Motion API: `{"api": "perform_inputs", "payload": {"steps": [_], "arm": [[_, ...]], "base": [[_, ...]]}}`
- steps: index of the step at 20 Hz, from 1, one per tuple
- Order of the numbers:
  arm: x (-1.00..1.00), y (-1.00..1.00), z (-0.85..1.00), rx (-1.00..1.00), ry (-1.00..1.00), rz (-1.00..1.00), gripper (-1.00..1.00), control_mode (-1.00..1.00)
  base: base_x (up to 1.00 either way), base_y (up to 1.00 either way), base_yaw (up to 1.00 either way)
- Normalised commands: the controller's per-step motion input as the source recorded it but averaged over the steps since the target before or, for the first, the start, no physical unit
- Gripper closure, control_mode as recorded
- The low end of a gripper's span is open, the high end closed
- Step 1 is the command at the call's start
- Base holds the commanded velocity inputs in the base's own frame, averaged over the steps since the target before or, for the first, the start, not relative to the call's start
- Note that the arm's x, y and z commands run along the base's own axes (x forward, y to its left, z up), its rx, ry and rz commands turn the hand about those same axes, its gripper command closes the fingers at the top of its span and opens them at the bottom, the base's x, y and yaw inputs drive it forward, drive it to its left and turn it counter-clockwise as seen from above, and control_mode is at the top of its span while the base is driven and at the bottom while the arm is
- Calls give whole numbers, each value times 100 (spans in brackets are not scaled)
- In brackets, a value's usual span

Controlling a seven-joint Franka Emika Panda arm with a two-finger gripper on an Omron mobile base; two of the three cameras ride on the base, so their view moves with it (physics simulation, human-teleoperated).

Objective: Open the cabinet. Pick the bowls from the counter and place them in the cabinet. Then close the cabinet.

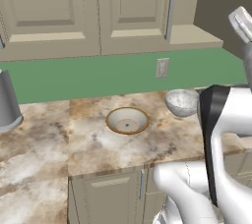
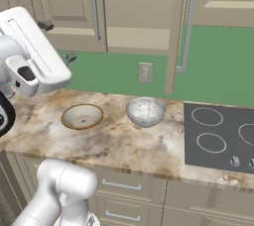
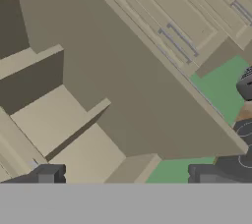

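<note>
The cabinet (image 2: 134, 12) fills the top of the right base view with 1 door (image 2: 176, 31) swung open. On the counter (image 2: 114, 141) across the middle sit 2 bowls, apart: the cream bowl (image 2: 82, 116) at left centre and the grey bowl (image 2: 145, 111) at centre. The gripper (image 3: 125, 175), at the bottom of the hand view, has its fingers (image 3: 47, 174) spread wide, holding nothing.

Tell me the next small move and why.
Probably move the open gripper toward the handle of the shut cabinet door: one cabinet door already stands open, both bowls sit on the counter, and the fingers hold nothing.
</note>
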Motion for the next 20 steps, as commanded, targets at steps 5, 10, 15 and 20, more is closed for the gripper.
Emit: {"api": "perform_inputs", "payload": {"steps": [5,10,15,20], "arm": [[0,41,-10,-29,-11,18,-100,-100],[9,42,-6,-25,-19,9,-100,-100],[40,23,-1,-13,-2,6,-100,-100],[46,26,0,-12,0,0,-100,-100]], "base": [[0,0,0],[0,0,0],[0,0,0],[0,0,0]]}}
